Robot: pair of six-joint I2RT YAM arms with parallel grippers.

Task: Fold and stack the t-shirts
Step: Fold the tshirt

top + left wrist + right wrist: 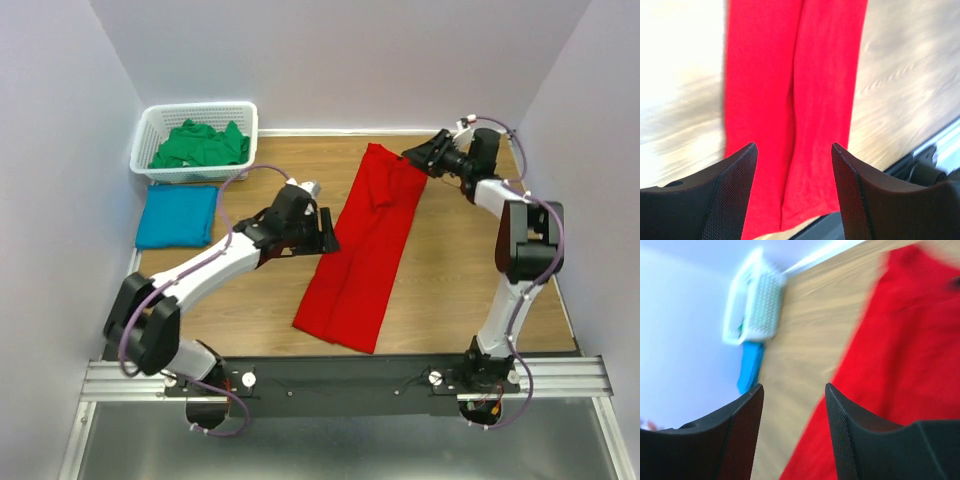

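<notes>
The red t-shirt (366,248) lies folded into a long strip across the middle of the wooden table, running from the far middle to the near edge. My left gripper (327,237) is open and empty, hovering at the strip's left edge; its wrist view shows the red cloth (795,90) below the spread fingers. My right gripper (412,157) is open and empty, above the strip's far right corner; the red cloth (900,365) shows in its view. The teal blue t-shirt (177,215) lies folded at the left. The green t-shirt (200,145) is crumpled in the basket.
The white lattice basket (152,123) stands at the far left corner, and shows blurred in the right wrist view (757,300). Pale walls enclose the table on three sides. The metal rail (340,378) with the arm bases runs along the near edge.
</notes>
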